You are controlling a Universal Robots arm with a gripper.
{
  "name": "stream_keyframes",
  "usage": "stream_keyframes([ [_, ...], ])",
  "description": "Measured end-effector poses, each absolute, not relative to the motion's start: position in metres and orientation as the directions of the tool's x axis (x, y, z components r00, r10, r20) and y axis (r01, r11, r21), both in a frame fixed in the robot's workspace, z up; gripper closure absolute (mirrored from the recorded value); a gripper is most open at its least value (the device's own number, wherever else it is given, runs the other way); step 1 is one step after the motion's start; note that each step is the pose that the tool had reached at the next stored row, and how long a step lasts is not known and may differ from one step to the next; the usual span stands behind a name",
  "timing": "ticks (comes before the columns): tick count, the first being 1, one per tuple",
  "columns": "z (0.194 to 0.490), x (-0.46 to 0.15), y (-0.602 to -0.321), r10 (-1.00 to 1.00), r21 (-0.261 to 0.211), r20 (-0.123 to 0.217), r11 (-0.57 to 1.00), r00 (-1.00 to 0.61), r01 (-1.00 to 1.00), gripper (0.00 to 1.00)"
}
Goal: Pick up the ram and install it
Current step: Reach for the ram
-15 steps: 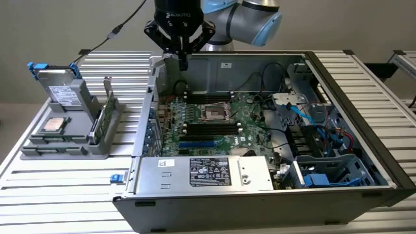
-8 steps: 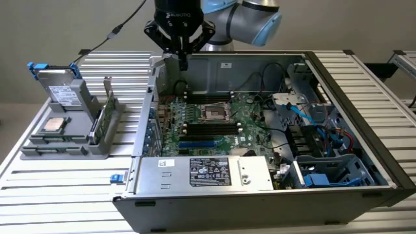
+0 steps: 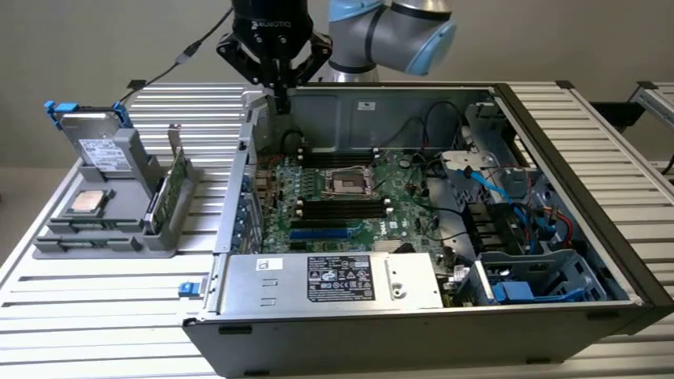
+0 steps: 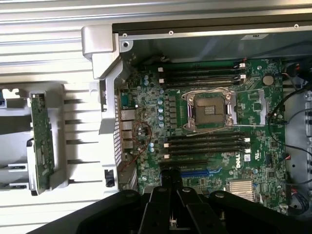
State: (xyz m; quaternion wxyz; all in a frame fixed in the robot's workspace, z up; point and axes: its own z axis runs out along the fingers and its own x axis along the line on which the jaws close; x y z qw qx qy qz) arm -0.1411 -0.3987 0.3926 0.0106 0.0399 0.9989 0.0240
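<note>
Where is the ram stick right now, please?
The ram stands on edge in the grey holder, at the exterior view's left of the open computer case.

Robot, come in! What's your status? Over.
Gripper hovers over case's corner, apart from ram. Ram on edge in grey holder beside case. Nothing in the way.

1. One ram [image 4: 41,141] stick.
2. One silver processor chip [image 3: 87,203].
3. One grey drive box [image 3: 106,150].
4. One open computer case [image 3: 421,339] with one motherboard [image 4: 146,92].
5. One processor socket [image 4: 209,109] and two banks of memory slots [image 4: 202,75].
6. One arm [image 3: 411,28] with one pincer [image 3: 281,91].
</note>
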Motion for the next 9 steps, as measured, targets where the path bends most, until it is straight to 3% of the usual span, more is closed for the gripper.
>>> stream_keyframes([
  [9, 0.393, -0.182, -0.399, 0.080, 0.049, -0.019, 0.996, -0.997, 0.079, 0.90],
])
